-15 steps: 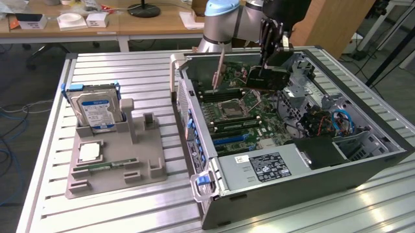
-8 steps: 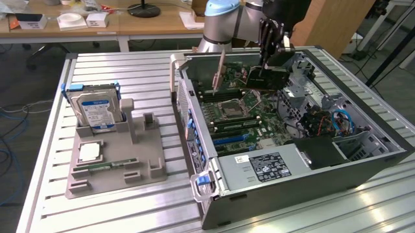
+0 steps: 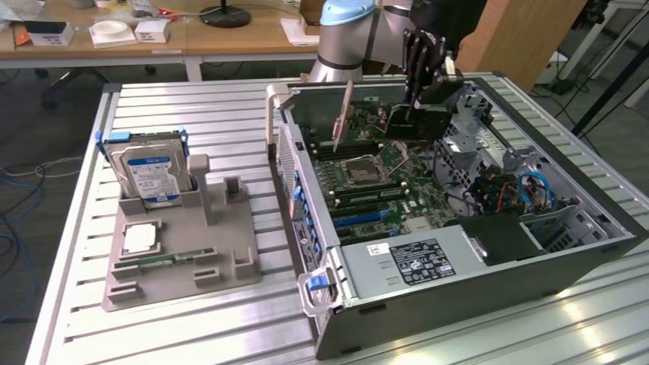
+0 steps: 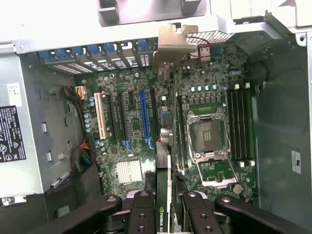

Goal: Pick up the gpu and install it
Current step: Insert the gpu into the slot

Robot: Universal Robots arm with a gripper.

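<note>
My gripper (image 3: 424,85) is shut on the gpu (image 3: 414,122), a dark card with a black face, and holds it on edge above the far end of the open computer case (image 3: 568,251). In the wrist view the gpu (image 4: 164,161) runs edge-on from between my black fingers (image 4: 141,214) toward its silver end bracket (image 4: 178,41). It hangs over the motherboard (image 4: 131,141), between the blue expansion slot (image 4: 144,114) and the bare processor socket (image 4: 209,136). I cannot tell whether its lower edge touches the board.
A silver power supply (image 3: 416,262) fills the near end of the case, and cables (image 3: 507,190) lie at the exterior view's right. On the table's left, a grey holder (image 3: 182,258) carries an upright hard drive (image 3: 150,171), a processor (image 3: 140,238) and a memory stick (image 3: 152,262).
</note>
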